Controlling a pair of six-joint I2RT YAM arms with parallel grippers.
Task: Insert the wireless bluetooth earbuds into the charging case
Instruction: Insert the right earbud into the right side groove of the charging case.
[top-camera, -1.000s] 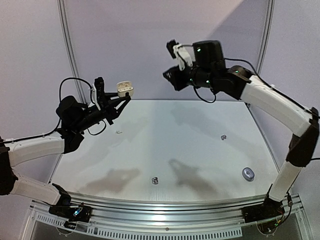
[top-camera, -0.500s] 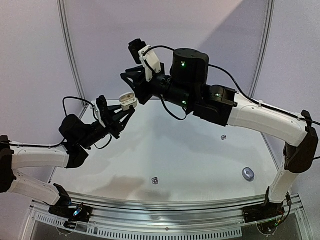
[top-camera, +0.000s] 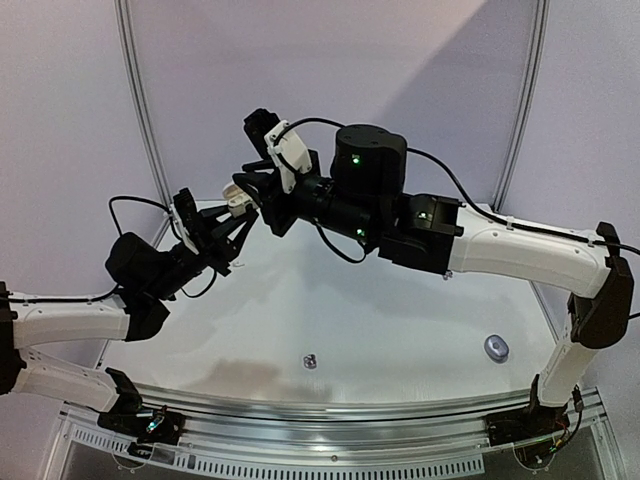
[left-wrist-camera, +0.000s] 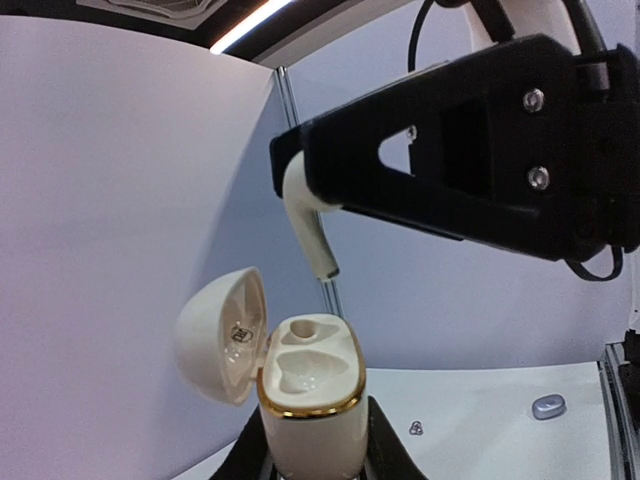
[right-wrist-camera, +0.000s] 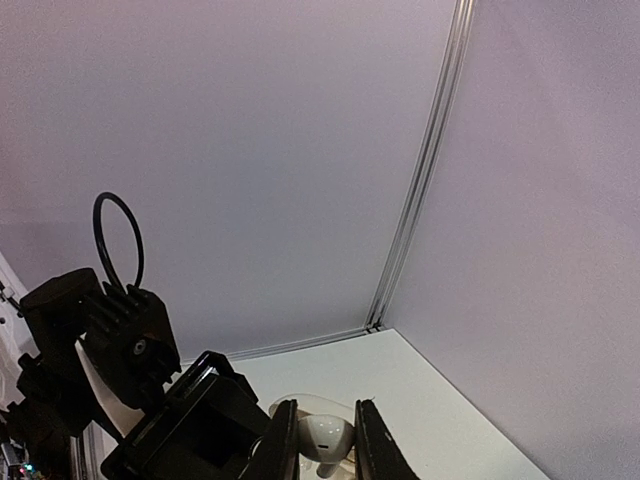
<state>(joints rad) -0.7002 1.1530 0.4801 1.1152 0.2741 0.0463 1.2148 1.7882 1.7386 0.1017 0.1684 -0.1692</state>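
Right arm has swung further left and down since half a second ago. Left arm has pulled back left, taking the case with it. Right gripper (right-wrist-camera: 323, 445) pinches a white earbud (left-wrist-camera: 305, 215) by its head, stem pointing down. It hangs just above the open white charging case (left-wrist-camera: 308, 395), not touching. Case is upright with a gold rim, lid (left-wrist-camera: 225, 335) hinged open to the left, two sockets visible. Left gripper (top-camera: 228, 212) is clamped on the case's lower body, held well above the table (top-camera: 400, 320). On the table: dark earbud (top-camera: 310, 361) front centre, grey case (top-camera: 496, 347) front right.
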